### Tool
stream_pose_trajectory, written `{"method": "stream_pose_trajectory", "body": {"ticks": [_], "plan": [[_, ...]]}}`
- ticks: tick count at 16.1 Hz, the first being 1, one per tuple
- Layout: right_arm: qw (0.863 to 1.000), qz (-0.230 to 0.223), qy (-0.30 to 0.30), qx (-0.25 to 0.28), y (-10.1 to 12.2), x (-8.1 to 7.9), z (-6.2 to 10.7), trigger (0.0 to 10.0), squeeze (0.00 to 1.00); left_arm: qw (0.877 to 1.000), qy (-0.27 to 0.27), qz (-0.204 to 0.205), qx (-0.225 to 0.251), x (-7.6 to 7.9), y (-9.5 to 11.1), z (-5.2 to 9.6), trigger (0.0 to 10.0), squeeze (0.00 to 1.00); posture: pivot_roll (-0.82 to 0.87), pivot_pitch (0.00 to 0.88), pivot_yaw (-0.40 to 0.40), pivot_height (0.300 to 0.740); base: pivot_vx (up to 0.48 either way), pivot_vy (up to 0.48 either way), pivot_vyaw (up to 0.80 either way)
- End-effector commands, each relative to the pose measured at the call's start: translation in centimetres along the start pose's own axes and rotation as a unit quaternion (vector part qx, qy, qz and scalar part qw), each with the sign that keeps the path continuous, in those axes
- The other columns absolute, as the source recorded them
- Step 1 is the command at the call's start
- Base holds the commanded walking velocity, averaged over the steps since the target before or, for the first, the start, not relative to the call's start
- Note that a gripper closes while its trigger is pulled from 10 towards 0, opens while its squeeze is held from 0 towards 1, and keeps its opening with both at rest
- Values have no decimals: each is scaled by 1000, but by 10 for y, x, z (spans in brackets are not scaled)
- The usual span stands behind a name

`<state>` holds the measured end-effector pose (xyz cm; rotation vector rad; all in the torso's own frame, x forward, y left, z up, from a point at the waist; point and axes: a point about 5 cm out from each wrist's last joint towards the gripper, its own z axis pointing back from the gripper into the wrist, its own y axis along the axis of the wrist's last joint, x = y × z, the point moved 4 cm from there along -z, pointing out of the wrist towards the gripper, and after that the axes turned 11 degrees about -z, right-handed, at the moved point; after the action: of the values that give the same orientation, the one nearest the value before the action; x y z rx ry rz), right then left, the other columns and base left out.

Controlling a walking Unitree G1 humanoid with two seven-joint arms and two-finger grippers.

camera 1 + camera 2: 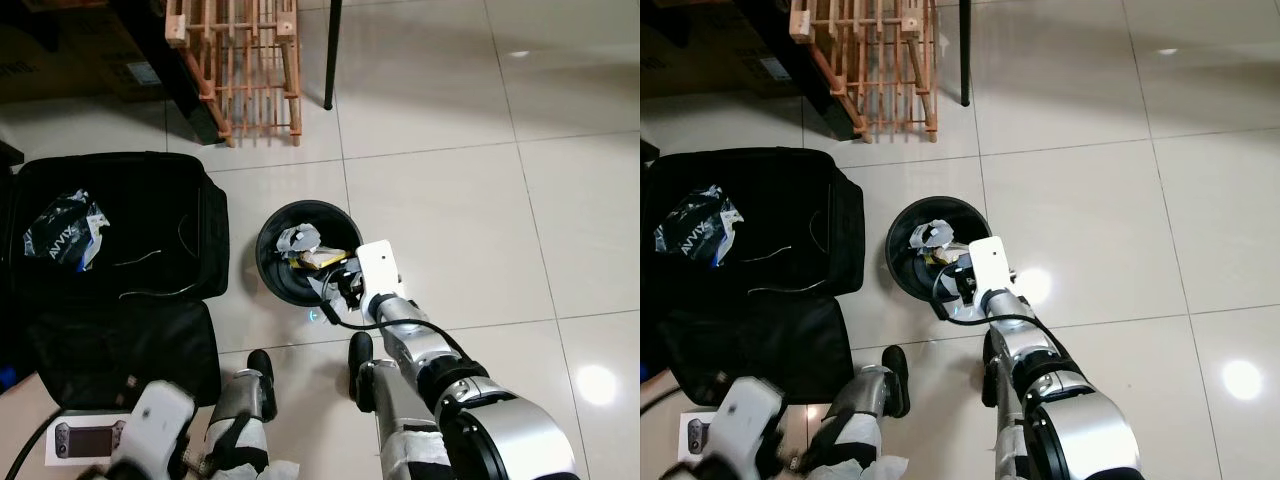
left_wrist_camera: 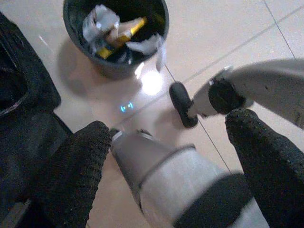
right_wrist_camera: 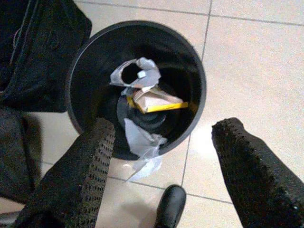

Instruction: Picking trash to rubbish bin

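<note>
1. Two grippers in play: the right gripper (image 3: 159, 166) hangs over the near rim of the black rubbish bin (image 1: 272, 268), centre of the left eye view, fingers (image 3: 85, 175) spread wide apart, nothing between them.
2. A thin clear scrap of plastic wrap (image 3: 142, 147) drapes over the bin's near rim in the right wrist view, just beside one finger; can't tell if it touches the finger.
3. Inside the bin: crumpled white paper (image 3: 135, 76) and a tan-and-yellow packet (image 3: 156, 100), lying together on the bottom.
4. Left gripper (image 2: 166, 156) is low at the bottom left of the left eye view, near the robot's leg (image 2: 185, 185); its fingers (image 2: 76, 171) are spread, holding nothing.
5. Open black suitcase (image 1: 150, 300) lies on the left of the left eye view, just beside the bin, with a crinkled blue-and-white plastic bag (image 1: 62, 232) in its upper half.
6. White box with a handheld game console printed on it (image 1: 88, 438) sits at the bottom left corner, at the suitcase's near edge.
7. Wooden rack (image 1: 240, 70) stands at the top of the frame, left of centre, on the beige tiled floor (image 1: 480, 200); a thin black pole or leg (image 1: 330, 55) is just right of it.
8. Robot's black feet (image 1: 360, 352) stand on the tiles just below the bin.
</note>
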<state>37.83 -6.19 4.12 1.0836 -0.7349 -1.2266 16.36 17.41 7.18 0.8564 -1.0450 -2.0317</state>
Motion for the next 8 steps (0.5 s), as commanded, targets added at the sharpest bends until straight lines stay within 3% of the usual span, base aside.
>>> {"method": "stream_pose_trajectory", "body": {"ticks": [1, 8], "plan": [[1000, -9, -6, -11, -13, 5, 4, 10000, 0, 1000, -9, 12, -16, 6, -10, -4, 10000, 0, 340, 538, 6, 740, 0, 0, 0], [997, 0, -45, 65, 15, 43, 9, 10000, 0, 999, -10, -9, 52, -7, 20, -50, 10000, 0, 259, 404, 6, 740, 0, 0, 0]]}}
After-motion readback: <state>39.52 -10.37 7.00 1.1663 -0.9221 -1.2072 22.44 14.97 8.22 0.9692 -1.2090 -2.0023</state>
